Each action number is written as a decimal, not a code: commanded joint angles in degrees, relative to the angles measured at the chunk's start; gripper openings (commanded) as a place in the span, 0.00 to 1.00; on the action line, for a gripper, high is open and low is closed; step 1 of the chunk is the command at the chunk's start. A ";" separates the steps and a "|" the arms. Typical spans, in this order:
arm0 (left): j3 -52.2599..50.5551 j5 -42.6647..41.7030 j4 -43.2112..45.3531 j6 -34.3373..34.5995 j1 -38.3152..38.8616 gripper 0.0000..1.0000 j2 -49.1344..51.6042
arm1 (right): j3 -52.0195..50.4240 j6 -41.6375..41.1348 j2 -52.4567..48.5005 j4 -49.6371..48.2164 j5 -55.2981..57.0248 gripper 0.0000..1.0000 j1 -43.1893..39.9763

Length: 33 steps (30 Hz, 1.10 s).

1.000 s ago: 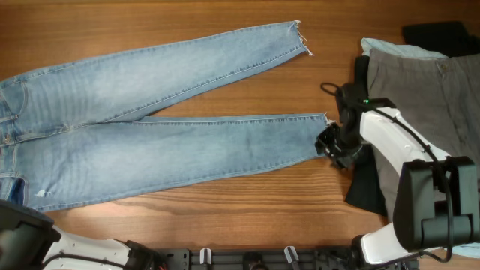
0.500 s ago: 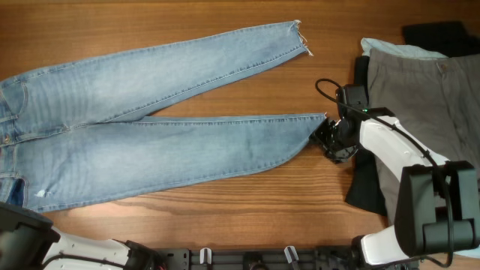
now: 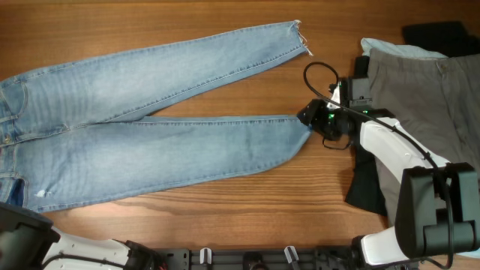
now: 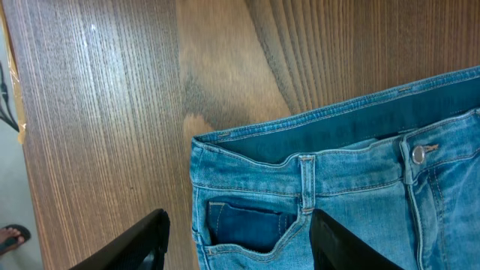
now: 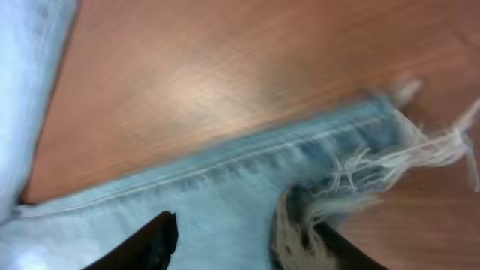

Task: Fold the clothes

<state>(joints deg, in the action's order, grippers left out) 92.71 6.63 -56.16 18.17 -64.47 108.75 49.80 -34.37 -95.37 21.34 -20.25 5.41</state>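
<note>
Light-blue jeans (image 3: 150, 135) lie flat across the desk (image 3: 225, 202), waistband (image 4: 330, 127) at the left edge, legs running rightward; left gripper (image 4: 240, 240) hangs over the waistband, jaws well apart, holding nothing; right gripper (image 5: 225, 240), jaws likewise parted, straddles the front leg's frayed hem (image 5: 360, 172) without clamping it.

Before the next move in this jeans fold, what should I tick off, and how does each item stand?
1. Jeans lie flat on the table, legs apart: ok.
2. Right gripper straddles the lower leg's frayed hem: ok.
3. Right jaws closed on that hem: not ok, they stand open.
4. Left gripper is over the waistband end: ok, open, holding nothing.
5. Grey trousers lie apart from the jeans: ok.
6. Enough denim sits between the right fingers for a firm pinch: cannot tell.
</note>
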 commanded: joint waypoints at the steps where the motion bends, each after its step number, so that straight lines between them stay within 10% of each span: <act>1: -0.63 0.72 0.02 0.13 -0.31 0.61 0.02 | 0.00 2.34 1.09 2.58 5.25 0.49 -0.24; 7: -0.63 0.72 -0.17 0.11 -0.31 0.61 0.02 | 0.02 2.43 1.38 -0.09 -3.06 0.39 -0.24; 12: -0.63 0.72 -0.44 0.11 -0.31 0.61 0.02 | 3.26 -9.51 4.94 15.67 -3.82 0.36 -1.33; 15: -0.63 0.57 -0.39 0.13 -0.31 0.61 0.02 | 3.76 -10.67 5.97 21.90 -4.22 0.60 -1.40; 21: -0.63 0.48 -0.42 0.13 -0.31 0.61 0.02 | 0.87 -10.27 5.68 26.05 -2.29 0.17 -0.46; 33: -0.63 -1.01 -0.42 0.31 -0.31 0.62 0.02 | -9.92 -9.33 5.46 6.78 0.79 0.38 -0.44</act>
<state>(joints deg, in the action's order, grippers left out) 92.71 6.28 -56.53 18.17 -64.47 108.75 40.73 -45.58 -90.00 29.91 -20.73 4.80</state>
